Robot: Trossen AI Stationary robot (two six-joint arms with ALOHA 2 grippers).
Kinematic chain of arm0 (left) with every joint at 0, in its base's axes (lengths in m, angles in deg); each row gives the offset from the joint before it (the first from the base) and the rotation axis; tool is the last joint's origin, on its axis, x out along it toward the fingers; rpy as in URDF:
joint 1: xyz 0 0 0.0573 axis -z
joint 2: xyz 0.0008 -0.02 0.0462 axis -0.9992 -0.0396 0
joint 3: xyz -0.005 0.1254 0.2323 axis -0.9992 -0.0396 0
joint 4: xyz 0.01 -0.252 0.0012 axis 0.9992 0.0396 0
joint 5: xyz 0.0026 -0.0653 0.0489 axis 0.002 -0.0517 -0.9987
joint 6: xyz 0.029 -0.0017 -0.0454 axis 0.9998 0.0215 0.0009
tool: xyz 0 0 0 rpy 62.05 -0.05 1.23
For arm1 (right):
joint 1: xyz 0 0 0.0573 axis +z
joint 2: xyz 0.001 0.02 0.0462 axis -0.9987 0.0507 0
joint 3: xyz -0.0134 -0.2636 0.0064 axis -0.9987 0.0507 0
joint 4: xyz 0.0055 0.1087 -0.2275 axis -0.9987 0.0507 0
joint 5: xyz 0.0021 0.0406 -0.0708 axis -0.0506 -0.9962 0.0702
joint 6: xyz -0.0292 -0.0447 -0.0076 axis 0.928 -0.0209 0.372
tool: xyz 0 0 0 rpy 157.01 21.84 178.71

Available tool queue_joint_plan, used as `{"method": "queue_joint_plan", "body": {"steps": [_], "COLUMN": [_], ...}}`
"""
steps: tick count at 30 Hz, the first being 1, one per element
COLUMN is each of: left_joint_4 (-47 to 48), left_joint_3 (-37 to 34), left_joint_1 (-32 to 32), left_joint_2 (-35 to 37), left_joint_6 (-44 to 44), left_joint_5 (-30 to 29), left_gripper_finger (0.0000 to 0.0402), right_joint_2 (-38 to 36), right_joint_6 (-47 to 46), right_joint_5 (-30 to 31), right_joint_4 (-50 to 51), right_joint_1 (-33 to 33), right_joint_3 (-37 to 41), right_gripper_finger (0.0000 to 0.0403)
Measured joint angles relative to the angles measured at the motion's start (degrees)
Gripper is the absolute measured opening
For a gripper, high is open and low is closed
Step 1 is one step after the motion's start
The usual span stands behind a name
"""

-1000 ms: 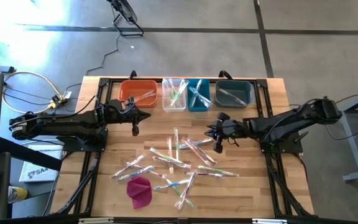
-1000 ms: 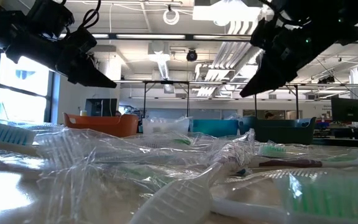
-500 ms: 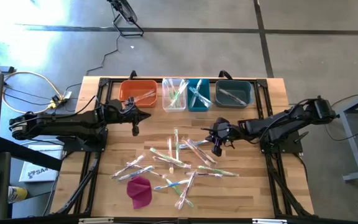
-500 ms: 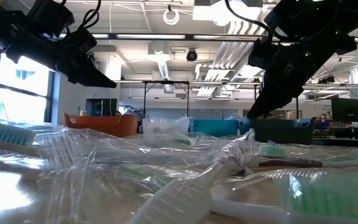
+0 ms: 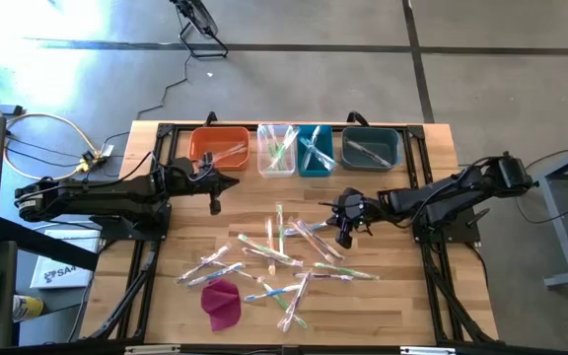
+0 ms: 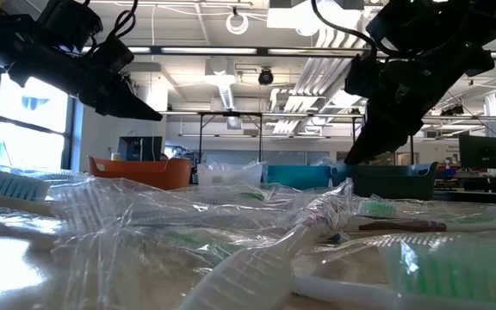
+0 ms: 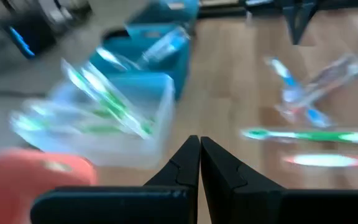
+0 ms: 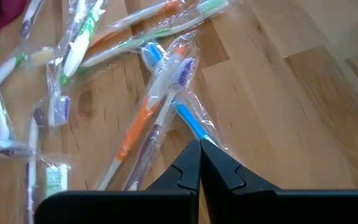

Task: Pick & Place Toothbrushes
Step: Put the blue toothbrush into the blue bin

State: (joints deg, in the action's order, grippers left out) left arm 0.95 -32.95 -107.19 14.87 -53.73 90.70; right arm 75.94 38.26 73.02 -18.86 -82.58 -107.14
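Several wrapped toothbrushes (image 5: pixel 284 251) lie scattered on the middle of the wooden table, on their sides and partly across one another. They fill the low view's foreground (image 6: pixel 257 232). My right gripper (image 5: pixel 344 237) is shut and hangs slanting down just above the pile's right edge. In its wrist view the tips (image 8: pixel 199 144) stand over a blue-handled toothbrush (image 8: pixel 188 121) lying beside an orange one (image 8: pixel 143 118). My left gripper (image 5: pixel 215 204) is shut and waits in the air at the left, near the orange bin; its tips (image 7: pixel 199 140) hold nothing.
Four bins stand in a row at the far edge: orange (image 5: pixel 220 146), clear (image 5: pixel 277 148), teal (image 5: pixel 316 150) and dark grey-blue (image 5: pixel 371 148), each with toothbrushes inside. A magenta cloth lump (image 5: pixel 222 301) lies near the front left of the pile.
My right gripper has sunk toward the right edge of the toothbrush pile, tipped more steeply downward and rolled a little, staying shut. In the last half second it has kept still. The toothbrushes have not moved.
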Motion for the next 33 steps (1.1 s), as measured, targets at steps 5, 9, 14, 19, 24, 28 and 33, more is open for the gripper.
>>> {"method": "queue_joint_plan", "body": {"steps": [5, 9, 14, 19, 24, 28, 33], "left_joint_4": [-1.65, -3.35, -3.6, -3.63, -3.64, -3.67, -3.67], "left_joint_3": [0.02, 0.03, 0.03, 0.02, 0.02, 0.02, 0.02], "left_joint_1": [-0.02, -0.02, 0.0, -0.02, -0.02, -0.02, -0.02], "left_joint_2": [0.0, 0.02, 0.02, 0.02, 0.02, 0.02, 0.02], "left_joint_6": [8.0, 7.94, 2.11, 0.15, 4.96, 5.32, 4.99], "left_joint_5": [-8.99, -13.46, -13.11, -14.17, -15.44, -15.46, -15.46], "left_gripper_finger": [0.0009, 0.0009, 0.0009, 0.0009, 0.0009, 0.0009, 0.0009], "right_joint_2": [0.0, 0.0, 0.0, 0.0, -0.02, -0.04, -0.04], "right_joint_6": [-5.03, -7.32, -7.31, -7.49, -7.51, -7.51, -7.47], "right_joint_5": [2.44, 5.76, 10.37, 12.81, 13.8, 14.63, 15.01], "right_joint_4": [0.0, -0.14, -0.31, -1.5, -3.57, -5.87, -6.87], "right_joint_1": [0.0, 0.0, -0.07, -0.15, -0.15, -0.15, -0.15], "right_joint_3": [0.0, 0.0, 0.0, 0.02, 0.02, 0.02, 0.02], "right_gripper_finger": [0.0002, 0.0002, 0.0002, 0.0002, 0.0002, 0.0002, 0.0002]}}
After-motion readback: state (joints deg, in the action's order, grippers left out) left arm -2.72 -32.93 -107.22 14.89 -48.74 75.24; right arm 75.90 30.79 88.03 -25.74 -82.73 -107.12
